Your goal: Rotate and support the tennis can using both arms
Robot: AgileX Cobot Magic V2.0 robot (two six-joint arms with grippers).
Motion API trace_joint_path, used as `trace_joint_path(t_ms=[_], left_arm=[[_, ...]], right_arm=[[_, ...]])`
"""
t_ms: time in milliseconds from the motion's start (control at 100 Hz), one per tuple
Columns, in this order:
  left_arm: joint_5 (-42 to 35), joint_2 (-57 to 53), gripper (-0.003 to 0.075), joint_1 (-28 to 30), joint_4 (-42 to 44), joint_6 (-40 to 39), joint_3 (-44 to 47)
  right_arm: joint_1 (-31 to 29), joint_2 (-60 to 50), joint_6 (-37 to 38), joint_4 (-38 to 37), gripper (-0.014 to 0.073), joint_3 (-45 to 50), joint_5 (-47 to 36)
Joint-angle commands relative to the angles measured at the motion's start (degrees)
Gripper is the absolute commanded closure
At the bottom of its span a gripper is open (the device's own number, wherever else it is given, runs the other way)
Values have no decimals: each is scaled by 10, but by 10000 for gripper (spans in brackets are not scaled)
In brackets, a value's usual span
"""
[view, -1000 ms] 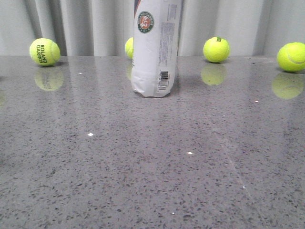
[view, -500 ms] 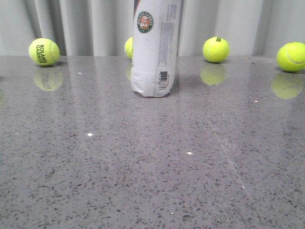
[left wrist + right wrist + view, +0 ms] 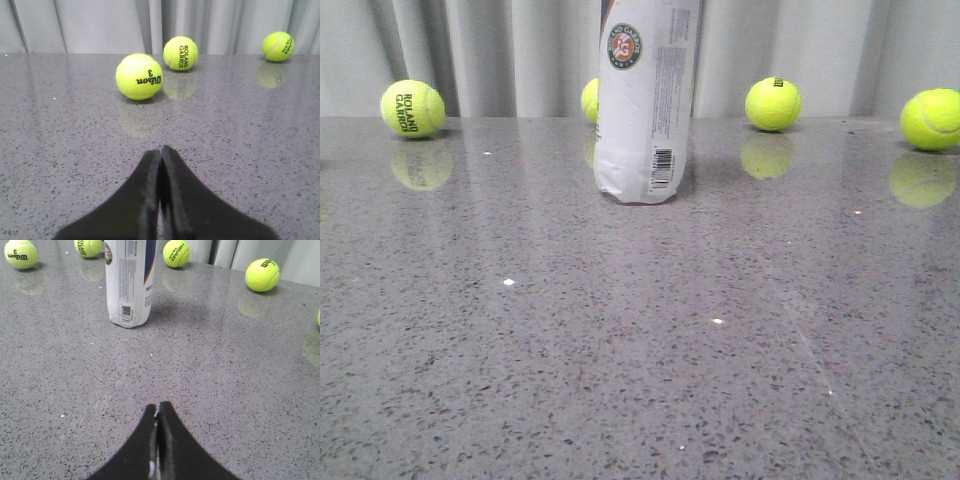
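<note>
The tennis can (image 3: 645, 100) stands upright at the far middle of the desk (image 3: 620, 350), untouched, while the left tool (image 3: 161, 155) and right tool (image 3: 158, 410) sit clenched and empty, so both should spread their fingers before closing in from opposite sides.

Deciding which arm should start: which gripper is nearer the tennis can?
Probably the right. The right gripper, shut, faces the upright tennis can across bare table. The left gripper, shut, sees only tennis balls, with no can in its view.
</note>
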Motion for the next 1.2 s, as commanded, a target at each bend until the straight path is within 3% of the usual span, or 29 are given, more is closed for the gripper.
trace_joint_path(t_ms=[0, 240, 1190], left_arm=[[-56, -16, 740, 3, -6, 2, 20], [9, -116, 740, 10, -4, 1, 25], [10, -113, 740, 11, -4, 1, 25]], right_arm=[[-3, 5, -1, -8, 652, -14, -46], [-3, 5, -1, -8, 652, -14, -46], [-3, 5, -1, -8, 652, -14, -46]])
